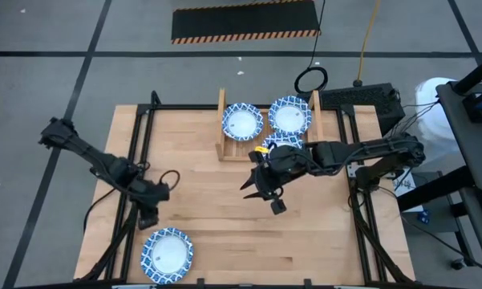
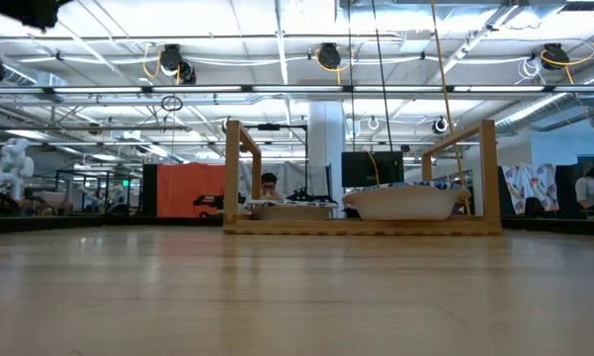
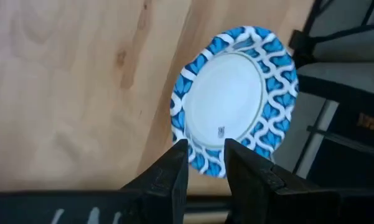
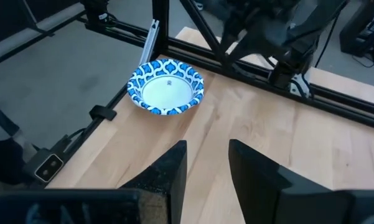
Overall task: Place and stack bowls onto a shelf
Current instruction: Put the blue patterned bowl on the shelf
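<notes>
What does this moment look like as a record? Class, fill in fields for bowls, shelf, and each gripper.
bowls on shelf: three stacks or single bowls, two side by side, left and right, and one in front of the right one
loose bowl: one near the table's front edge, upright
shelf: wooden rack at the table's far edge
left gripper: just above the loose bowl, slightly open, empty
right gripper: mid-table in front of the shelf, open, empty

The wooden table carries the shelf and one bowl.
</notes>
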